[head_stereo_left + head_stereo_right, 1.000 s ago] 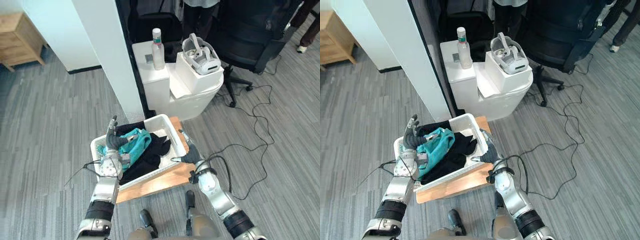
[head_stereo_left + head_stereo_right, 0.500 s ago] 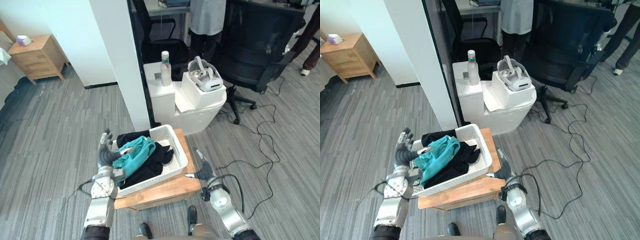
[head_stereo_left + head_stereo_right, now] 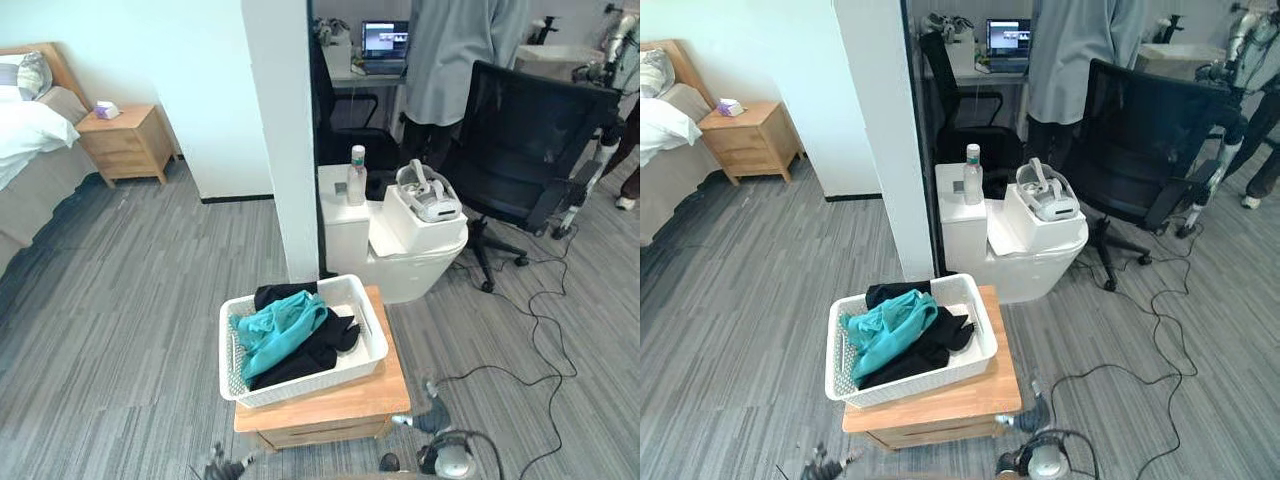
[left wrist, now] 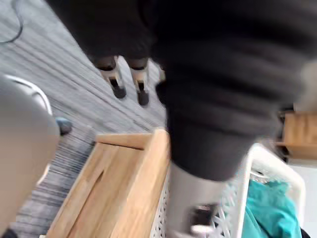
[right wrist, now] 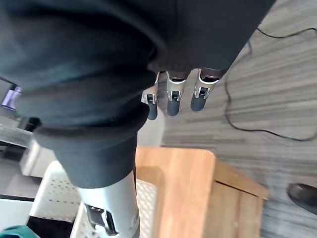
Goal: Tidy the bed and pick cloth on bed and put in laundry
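- Here, head views: teal cloth and black cloth lie in the white laundry basket on a wooden stand, well apart from the bed
- Wrist views: left hand and right hand, fingers straight, apart, holding nothing, beside the stand

I count one white basket, one teal cloth and one black cloth in it, one wooden stand beneath, one bottle and one headset at one o'clock.
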Motion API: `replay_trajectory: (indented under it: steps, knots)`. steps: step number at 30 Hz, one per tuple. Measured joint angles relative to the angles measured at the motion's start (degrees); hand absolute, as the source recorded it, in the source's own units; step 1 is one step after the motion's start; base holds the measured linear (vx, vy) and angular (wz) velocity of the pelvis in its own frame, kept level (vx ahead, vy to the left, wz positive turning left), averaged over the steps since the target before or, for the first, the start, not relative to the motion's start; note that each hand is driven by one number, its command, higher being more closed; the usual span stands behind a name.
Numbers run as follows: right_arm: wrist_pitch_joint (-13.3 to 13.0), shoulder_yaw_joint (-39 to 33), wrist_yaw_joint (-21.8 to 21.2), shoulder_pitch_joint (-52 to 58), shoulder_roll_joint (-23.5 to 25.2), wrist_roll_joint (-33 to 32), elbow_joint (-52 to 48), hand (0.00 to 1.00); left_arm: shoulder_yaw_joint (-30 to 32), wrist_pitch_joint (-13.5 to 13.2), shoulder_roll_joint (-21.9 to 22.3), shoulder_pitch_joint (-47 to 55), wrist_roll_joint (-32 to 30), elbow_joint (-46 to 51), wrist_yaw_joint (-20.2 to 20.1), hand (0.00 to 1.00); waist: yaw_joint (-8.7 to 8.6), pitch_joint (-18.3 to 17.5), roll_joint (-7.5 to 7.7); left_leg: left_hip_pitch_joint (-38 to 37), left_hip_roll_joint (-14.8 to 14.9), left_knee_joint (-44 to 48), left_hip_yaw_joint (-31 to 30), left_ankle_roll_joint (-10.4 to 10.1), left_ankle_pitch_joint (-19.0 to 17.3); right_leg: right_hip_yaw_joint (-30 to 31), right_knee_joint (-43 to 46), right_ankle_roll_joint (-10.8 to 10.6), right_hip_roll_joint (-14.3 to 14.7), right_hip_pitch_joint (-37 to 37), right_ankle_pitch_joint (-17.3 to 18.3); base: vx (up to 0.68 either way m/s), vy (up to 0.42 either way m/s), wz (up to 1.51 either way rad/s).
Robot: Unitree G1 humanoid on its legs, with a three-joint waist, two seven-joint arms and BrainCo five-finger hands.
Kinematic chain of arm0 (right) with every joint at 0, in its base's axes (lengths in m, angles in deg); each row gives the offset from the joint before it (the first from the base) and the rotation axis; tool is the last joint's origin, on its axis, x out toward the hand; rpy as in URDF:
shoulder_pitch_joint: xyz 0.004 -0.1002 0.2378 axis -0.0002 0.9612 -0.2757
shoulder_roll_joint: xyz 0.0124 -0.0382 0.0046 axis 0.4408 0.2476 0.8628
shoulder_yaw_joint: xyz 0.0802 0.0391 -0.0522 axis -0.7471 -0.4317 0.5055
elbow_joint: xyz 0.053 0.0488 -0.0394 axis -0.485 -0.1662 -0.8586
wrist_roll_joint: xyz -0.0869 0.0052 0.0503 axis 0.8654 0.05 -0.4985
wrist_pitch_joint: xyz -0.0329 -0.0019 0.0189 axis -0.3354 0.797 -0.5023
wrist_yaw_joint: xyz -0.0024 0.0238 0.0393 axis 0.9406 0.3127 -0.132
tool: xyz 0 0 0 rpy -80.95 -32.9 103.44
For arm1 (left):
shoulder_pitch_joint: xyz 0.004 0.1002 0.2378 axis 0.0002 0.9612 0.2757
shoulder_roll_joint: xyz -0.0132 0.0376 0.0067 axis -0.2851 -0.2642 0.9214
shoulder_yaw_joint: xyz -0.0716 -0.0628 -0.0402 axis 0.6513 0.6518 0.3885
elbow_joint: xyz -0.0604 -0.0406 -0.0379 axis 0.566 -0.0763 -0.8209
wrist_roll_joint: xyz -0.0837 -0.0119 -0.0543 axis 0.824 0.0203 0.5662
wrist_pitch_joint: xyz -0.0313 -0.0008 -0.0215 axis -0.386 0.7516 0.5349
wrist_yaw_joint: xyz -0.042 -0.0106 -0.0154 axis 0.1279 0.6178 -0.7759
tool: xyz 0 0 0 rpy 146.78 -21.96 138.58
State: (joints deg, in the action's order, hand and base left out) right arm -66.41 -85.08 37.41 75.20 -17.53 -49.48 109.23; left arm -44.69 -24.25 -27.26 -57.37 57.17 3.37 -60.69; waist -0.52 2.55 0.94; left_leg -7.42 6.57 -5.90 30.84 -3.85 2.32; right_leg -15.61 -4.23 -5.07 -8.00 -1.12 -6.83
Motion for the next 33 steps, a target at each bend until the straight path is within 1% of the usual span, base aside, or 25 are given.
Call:
replay_trajectory:
  steps: [1,2,7,9,12,14,15,16,17,18,20,23,25,26,27,29,30,31,32,33]
  knots:
    - [0.0,-0.6,0.0,-0.4,0.1,-1.3,0.7,0.0,0.1,0.0,-0.1,-0.1,0.0,-0.6,0.0,0.0,-0.15,0.0,-0.03,-0.2,-0.1,0.0,0.0,0.0,0.0,0.0,0.0,0.0,-0.1,-0.2,0.0,0.01,0.021,-0.03]
    - [-0.4,-4.2,-0.2,-7.1,-1.6,-8.2,12.1,0.0,0.6,0.3,-0.9,-4.9,-1.4,-7.6,0.0,0.0,1.35,2.7,-1.75,-3.3,-0.6,0.0,-0.9,-1.4,-2.4,0.0,-1.1,-1.0,0.0,-3.7,1.6,0.0,0.0,0.0]
    - [-0.4,-4.3,-0.2,-7.0,-1.6,-8.2,12.0,0.0,0.5,0.3,-0.9,-5.0,-1.4,-7.5,0.0,0.0,1.36,2.5,-2.04,-3.2,-0.7,0.0,-1.1,-1.4,-2.4,-0.2,-1.1,-1.0,-0.1,-3.7,1.6,0.0,0.0,0.02]
    - [-0.5,-4.3,-0.1,-6.3,-1.5,-9.0,11.4,0.0,-1.1,0.3,-1.0,-5.4,-1.2,-7.2,0.1,0.0,1.38,2.5,-1.98,-3.0,-0.8,0.0,-1.8,-1.5,-2.4,-0.8,-1.0,-1.3,-0.2,-3.8,2.0,0.01,-0.003,0.18]
    - [-0.7,-4.3,-0.2,-4.0,-1.1,-11.4,8.5,0.0,-6.3,0.2,-1.5,-6.1,-0.1,-5.0,0.1,0.0,1.47,2.3,-1.91,-2.2,-0.8,0.0,-3.6,-1.7,-2.6,-1.7,-0.4,-1.4,-0.3,-3.7,2.5,0.02,-0.011,0.25]
    - [-0.8,-4.3,-0.2,-3.0,-1.1,-13.1,6.5,0.0,-8.7,0.2,-1.7,-6.0,2.0,-3.4,0.1,0.0,1.43,2.3,-1.99,-1.7,-0.7,0.0,-4.1,-1.7,-2.6,-1.4,3.4,-1.2,-0.5,-1.8,4.6,0.0,-0.003,0.12]
    - [-0.8,-4.3,-0.2,-2.5,-1.2,-13.9,5.1,0.0,-10.6,0.2,-2.0,-6.1,3.8,-1.8,0.1,0.0,1.34,2.2,-1.87,-1.0,-0.6,0.0,-4.7,-1.7,-2.6,0.2,7.7,-1.0,-0.6,0.7,6.5,0.03,0.009,0.16]
    - [-0.9,-4.3,-0.2,-2.5,-1.1,-14.7,4.4,0.0,-11.5,0.1,-2.3,-6.2,4.9,-0.9,0.1,0.0,1.24,2.2,-1.73,-0.4,-0.7,0.1,-5.5,-1.7,-2.6,2.3,9.6,-0.7,-0.7,1.8,7.6,0.05,0.023,0.53]
    - [-1.0,-4.3,-0.2,-1.7,-0.9,-15.6,3.3,0.0,-13.3,0.0,-3.2,-6.7,6.8,0.5,0.1,0.0,0.62,2.0,-1.03,0.7,-1.2,0.2,-7.9,-1.8,-2.6,5.5,11.2,-0.9,-0.8,2.7,9.1,0.14,-0.003,0.75]
    - [-0.9,-4.3,-0.2,-1.4,-1.1,-16.1,3.3,0.0,-14.8,-0.3,-3.3,-7.4,8.6,1.6,0.0,0.0,1.08,1.9,-0.72,0.8,-1.4,0.5,-9.9,-1.8,-2.1,4.7,10.6,-1.3,-1.0,2.3,9.6,0.13,-0.005,0.67]
    - [-0.9,-4.3,-0.2,-2.0,-1.4,-17.1,3.2,0.0,-15.0,-0.8,-3.1,-7.4,10.4,2.1,0.0,0.0,1.54,1.9,-0.99,0.8,-1.1,1.1,-10.4,-1.5,-1.9,4.7,8.7,-1.3,-0.6,1.1,9.5,0.11,-0.044,0.19]
    - [-1.0,-4.3,-1.0,-2.8,-1.4,-17.0,1.4,0.0,-14.7,-1.1,-4.2,-6.0,11.3,1.9,0.0,0.0,1.5,2.3,-1.24,1.0,-0.6,3.2,-12.2,-1.2,-2.2,4.6,5.6,-0.9,-0.1,-1.6,8.5,0.08,-0.051,0.05]
    - [-1.1,-4.3,-1.2,-3.7,-1.8,-17.0,0.5,0.0,-14.4,-1.1,-4.4,-6.2,11.3,1.8,-0.1,0.0,1.56,3.6,-1.09,2.4,-0.3,6.5,-13.8,-1.0,-2.9,3.7,5.2,-0.6,-0.3,-2.6,8.3,0.0,-0.055,0.22]
    - [-1.1,-4.4,-1.2,-3.9,-2.1,-17.0,-0.3,0.0,-14.5,-1.2,-4.3,-6.3,11.3,1.8,-0.1,0.0,1.59,4.2,-1.31,3.8,0.1,8.9,-14.8,-0.9,-3.8,3.0,5.2,-0.6,-0.3,-2.7,8.3,-0.06,-0.052,0.33]
    - [-1.2,-4.4,-1.2,-4.4,-2.6,-17.0,-0.8,0.0,-14.5,-1.2,-4.0,-6.4,11.4,1.8,-0.1,0.0,1.48,4.8,-1.59,5.5,0.4,11.5,-15.6,-1.2,-4.3,2.3,5.6,-0.6,-0.4,-2.5,8.3,-0.07,-0.051,0.36]
    - [-1.1,-4.5,-1.2,-5.3,-3.0,-17.0,-1.3,0.0,-14.6,-1.4,-4.0,-6.5,11.7,2.2,-0.2,0.0,1.47,5.4,-2.41,8.5,0.9,14.8,-16.8,-1.3,-4.1,1.5,7.4,0.1,-0.4,-1.3,9.7,-0.12,-0.05,0.41]
    - [-1.1,-5.0,-1.1,-5.3,-3.2,-17.0,-2.0,0.0,-15.1,-1.4,-4.1,-6.4,11.9,2.2,-0.3,0.0,1.47,5.7,-3.07,8.9,1.1,13.6,-17.3,-2.0,-2.9,1.0,7.7,0.6,-0.1,-0.9,10.0,-0.19,-0.048,0.62]
    - [-1.2,-6.0,-1.1,-4.9,-2.7,-17.1,-2.8,0.0,-15.2,-1.3,-4.0,-6.4,11.8,2.1,-0.3,0.0,1.24,5.9,-3.0,7.9,1.3,9.7,-17.9,-2.4,-1.5,-2.1,7.3,1.3,-1.3,0.2,9.4,-0.13,-0.027,0.51]
    - [-1.2,-6.7,-1.1,-5.0,-2.7,-17.1,-2.7,0.0,-15.1,-1.2,-3.9,-6.6,11.8,2.0,-0.5,0.0,1.31,6.3,-3.15,8.8,2.3,16.3,-15.9,-1.4,-4.8,-2.9,8.2,1.1,-1.6,0.4,8.9,-0.11,-0.004,0.4]
    - [-1.0,-7.1,-1.1,-4.8,-2.7,-17.1,-2.7,0.0,-15.0,-1.1,-4.0,-6.3,11.8,2.0,-0.6,0.0,1.28,6.5,-3.23,9.5,3.6,24.6,-13.9,-0.9,-8.5,-3.3,9.3,1.2,-1.9,0.5,9.0,-0.05,0.008,0.19]
